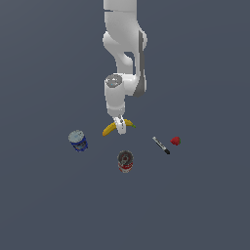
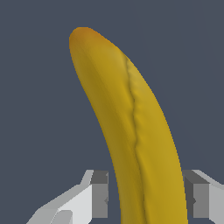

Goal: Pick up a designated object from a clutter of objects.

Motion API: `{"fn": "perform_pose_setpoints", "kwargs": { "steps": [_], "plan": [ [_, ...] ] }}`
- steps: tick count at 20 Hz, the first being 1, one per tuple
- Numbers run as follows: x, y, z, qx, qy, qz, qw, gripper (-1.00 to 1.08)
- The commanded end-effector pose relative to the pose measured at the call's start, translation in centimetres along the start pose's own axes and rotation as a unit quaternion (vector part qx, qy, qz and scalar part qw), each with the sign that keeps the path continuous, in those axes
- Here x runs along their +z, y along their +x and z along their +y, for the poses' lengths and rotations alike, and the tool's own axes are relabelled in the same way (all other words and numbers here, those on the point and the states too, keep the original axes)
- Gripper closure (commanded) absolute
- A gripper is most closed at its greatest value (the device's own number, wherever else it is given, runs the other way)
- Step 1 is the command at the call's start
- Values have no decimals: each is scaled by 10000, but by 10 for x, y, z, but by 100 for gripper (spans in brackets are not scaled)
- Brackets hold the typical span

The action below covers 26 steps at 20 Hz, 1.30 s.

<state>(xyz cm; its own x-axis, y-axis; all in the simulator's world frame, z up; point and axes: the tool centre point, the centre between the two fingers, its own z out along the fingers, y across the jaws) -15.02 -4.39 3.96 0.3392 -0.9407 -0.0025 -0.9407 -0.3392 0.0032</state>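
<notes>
The yellow banana (image 1: 111,128) lies on the grey floor, its greenish tip (image 1: 132,125) toward the exterior view's right. My gripper (image 1: 119,128) is down over its middle. In the wrist view the banana (image 2: 131,113) runs between the two fingers of the gripper (image 2: 148,194). The jaws stand one on each side of it, with a thin gap at one finger (image 2: 99,194); the other finger (image 2: 199,194) sits right at the peel. The gripper is open around the banana. The blue can (image 1: 78,140), red can (image 1: 125,161), marker (image 1: 161,145) and strawberry (image 1: 175,141) lie nearby.
The blue can stands at the exterior view's left of the banana, and the red can in front of it. The marker and strawberry lie at the exterior view's right. The arm's white links (image 1: 124,44) rise above the banana.
</notes>
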Motion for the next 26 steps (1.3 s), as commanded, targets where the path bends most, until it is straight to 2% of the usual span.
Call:
{"fn": "perform_pose_setpoints", "kwargs": {
  "steps": [1, 10, 26],
  "plan": [
    [-11, -6, -6, -2, 9, 3, 10000, 108],
    [-68, -37, -33, 1, 5, 19, 10000, 108],
    [-198, -109, -98, -4, 7, 31, 10000, 108]
  ]
}}
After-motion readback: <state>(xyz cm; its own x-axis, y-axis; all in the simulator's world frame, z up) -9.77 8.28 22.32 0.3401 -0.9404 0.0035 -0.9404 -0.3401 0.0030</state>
